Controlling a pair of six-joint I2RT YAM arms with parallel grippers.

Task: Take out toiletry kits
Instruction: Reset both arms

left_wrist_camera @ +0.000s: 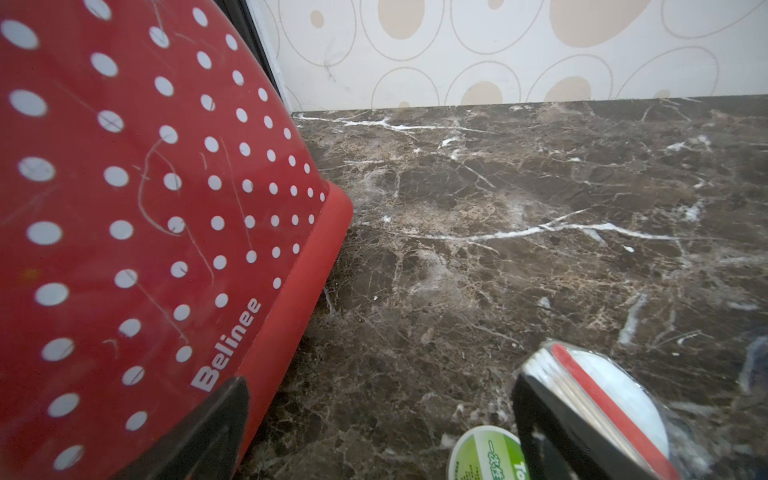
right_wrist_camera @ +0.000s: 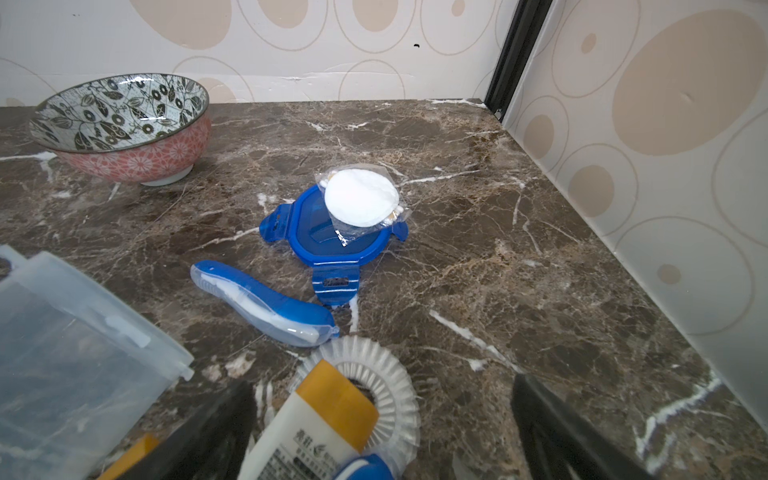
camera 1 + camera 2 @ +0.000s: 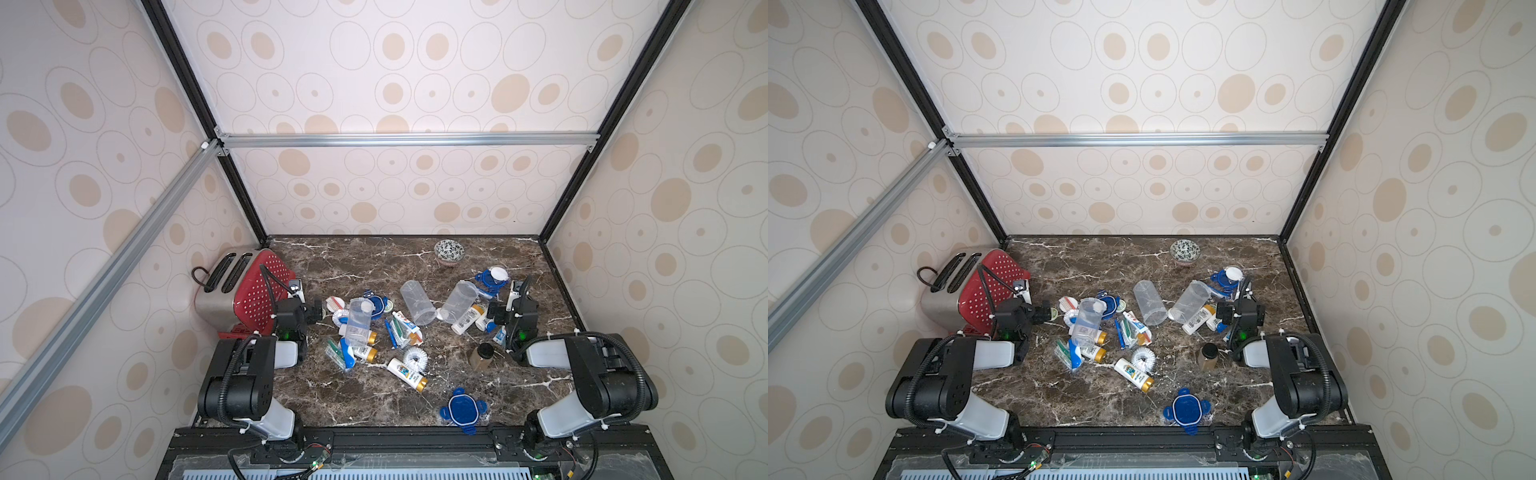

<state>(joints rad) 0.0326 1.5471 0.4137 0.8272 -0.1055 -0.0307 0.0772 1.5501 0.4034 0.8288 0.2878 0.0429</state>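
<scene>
Jaws of both grippers stand fully spread and hold nothing. Left gripper sits at centre-left in both top views, just beside the red toaster and near the round packets. Right gripper hangs at centre-right over a gold-capped white bottle and a pleated ring packet. Toiletry kits lie strewn mid-frame on the marble tabletop, among three clear jars with their blue lids off. Judged step: emptying is nearly complete. The left-hand jar appears to cover a bottle; the next move calls for gripping its wall and lifting it clear.
</scene>
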